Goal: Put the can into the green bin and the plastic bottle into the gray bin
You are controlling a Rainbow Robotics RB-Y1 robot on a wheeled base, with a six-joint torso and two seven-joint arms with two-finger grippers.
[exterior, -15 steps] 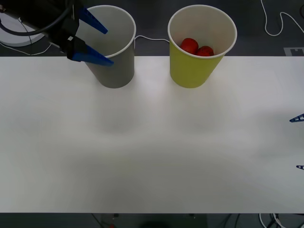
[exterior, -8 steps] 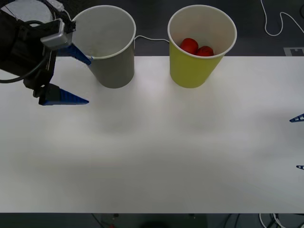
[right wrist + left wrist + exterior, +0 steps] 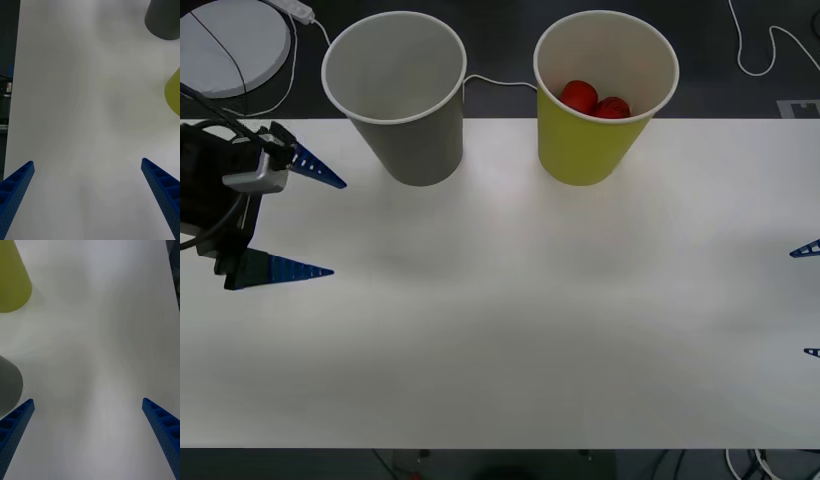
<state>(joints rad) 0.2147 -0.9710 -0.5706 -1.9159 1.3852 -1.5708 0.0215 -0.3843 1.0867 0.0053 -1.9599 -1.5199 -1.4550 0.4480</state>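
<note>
The gray bin [image 3: 395,95] stands at the table's far edge, left of the green bin [image 3: 605,100]. Inside the green bin lie two red shapes, one of them the can [image 3: 580,95]. The plastic bottle is out of view. My left gripper [image 3: 325,227] hovers open over the table's left side, nearer than the gray bin and apart from it, with nothing between its fingers. Its wrist view has the gray bin [image 3: 7,390] close by and the green bin [image 3: 11,277] farther off. My right gripper [image 3: 810,300] is parked open at the right edge, and its wrist view catches both the gray bin [image 3: 163,18] and the green bin [image 3: 173,93].
The white table [image 3: 510,320] spreads wide in front of both bins. Behind it a thin white cable [image 3: 500,82] runs between the bins, a white round disc [image 3: 235,45] lies far left, and another cable [image 3: 770,50] loops far right.
My left gripper has drawn back from the gray bin's rim, moving left and toward the table's near side. It stayed open throughout. The right arm has not moved.
</note>
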